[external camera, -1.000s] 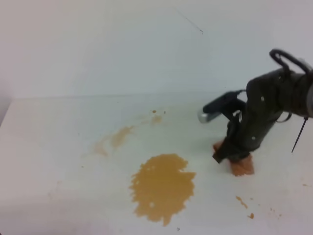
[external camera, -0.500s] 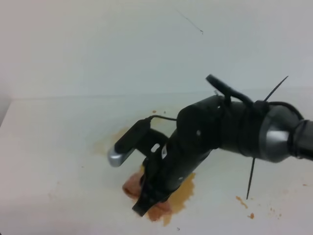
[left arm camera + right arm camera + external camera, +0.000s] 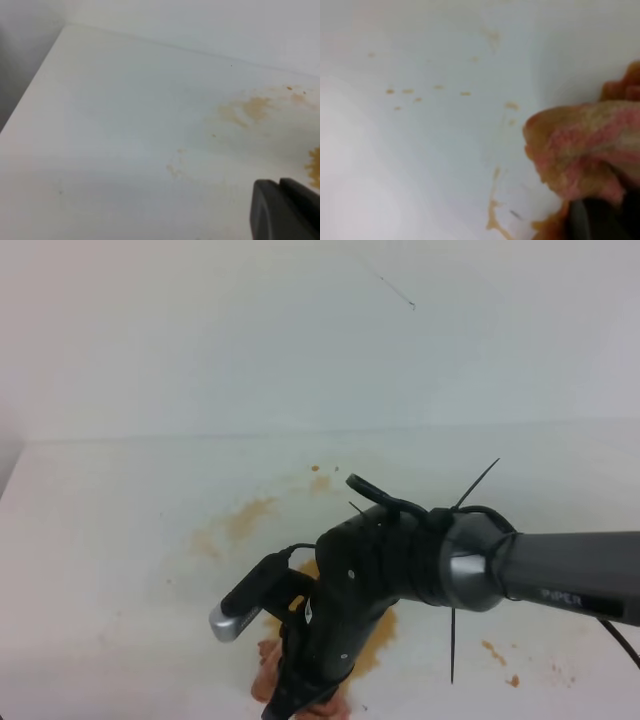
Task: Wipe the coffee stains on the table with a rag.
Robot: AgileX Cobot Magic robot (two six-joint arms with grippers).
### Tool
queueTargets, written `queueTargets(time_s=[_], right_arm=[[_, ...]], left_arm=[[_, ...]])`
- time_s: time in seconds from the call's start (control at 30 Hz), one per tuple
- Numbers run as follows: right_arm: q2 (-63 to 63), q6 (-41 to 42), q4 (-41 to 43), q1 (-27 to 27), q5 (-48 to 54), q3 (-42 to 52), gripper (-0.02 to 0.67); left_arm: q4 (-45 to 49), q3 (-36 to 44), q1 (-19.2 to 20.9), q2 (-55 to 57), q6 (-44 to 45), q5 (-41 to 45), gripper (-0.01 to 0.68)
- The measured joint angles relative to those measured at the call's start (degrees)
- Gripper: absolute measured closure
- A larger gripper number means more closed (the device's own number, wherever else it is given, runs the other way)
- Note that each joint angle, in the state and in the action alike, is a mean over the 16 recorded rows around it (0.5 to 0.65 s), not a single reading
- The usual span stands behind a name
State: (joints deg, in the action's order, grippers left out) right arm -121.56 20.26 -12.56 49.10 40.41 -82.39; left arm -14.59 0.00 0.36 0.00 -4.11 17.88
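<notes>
In the exterior high view, the right arm reaches across the white desk (image 3: 110,540) and presses the right tool (image 3: 300,685) down at the near edge, clenched on the pinkish-orange rag (image 3: 268,678). The rag lies on the lower left part of the big amber coffee stains (image 3: 378,635), most of which the arm hides. Fainter tan smears (image 3: 245,518) sit farther back, and small crumbs (image 3: 495,650) lie to the right.

In the left wrist view, the left tool (image 3: 285,210) shows only as a dark corner over the desk; I cannot tell whether it is released or clenched.

In the right wrist view, the rag (image 3: 585,150), stained brown, bulges above a dark finger, with brown streaks (image 3: 495,220) just beside it.
</notes>
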Motion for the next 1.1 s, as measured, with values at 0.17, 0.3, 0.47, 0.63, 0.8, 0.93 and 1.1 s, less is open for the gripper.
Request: queueTargets(time_s=[0.17, 0.3, 0.47, 0.63, 0.8, 0.93, 1.1], right_arm=[[-1.3, -1.1, 0.8, -2.3, -0.1, -0.3, 0.613], [-1.7, -1.2, 0.8, -5.0, 0.0, -0.5, 0.610], [-1.8, -0.7, 1.2, -8.1, 0.5, -1.1, 0.610], [-2.1, -0.1, 2.1, -9.7, 2.6, -3.3, 0.611], [-2.6, 0.4, 2.5, -8.9, 5.7, -8.2, 0.611], [-2.9, 0.5, 1.8, -7.3, 7.9, -13.2, 0.611], [-3.5, 0.6, -0.1, -5.0, 8.5, -18.7, 0.611]], left_arm=[[0.0, 0.0, 0.0, 0.0, 0.0, 0.0, 0.675], [0.0, 0.0, 0.0, 0.0, 0.0, 0.0, 0.675], [0.0, 0.0, 0.0, 0.0, 0.0, 0.0, 0.675], [0.0, 0.1, 0.0, -0.1, 0.0, -0.1, 0.675], [0.0, 0.1, 0.0, -0.1, 0.0, -0.1, 0.675], [0.0, 0.4, 0.0, -0.2, 0.0, -0.2, 0.675], [0.0, 0.3, 0.0, -0.1, 0.0, -0.1, 0.675]])
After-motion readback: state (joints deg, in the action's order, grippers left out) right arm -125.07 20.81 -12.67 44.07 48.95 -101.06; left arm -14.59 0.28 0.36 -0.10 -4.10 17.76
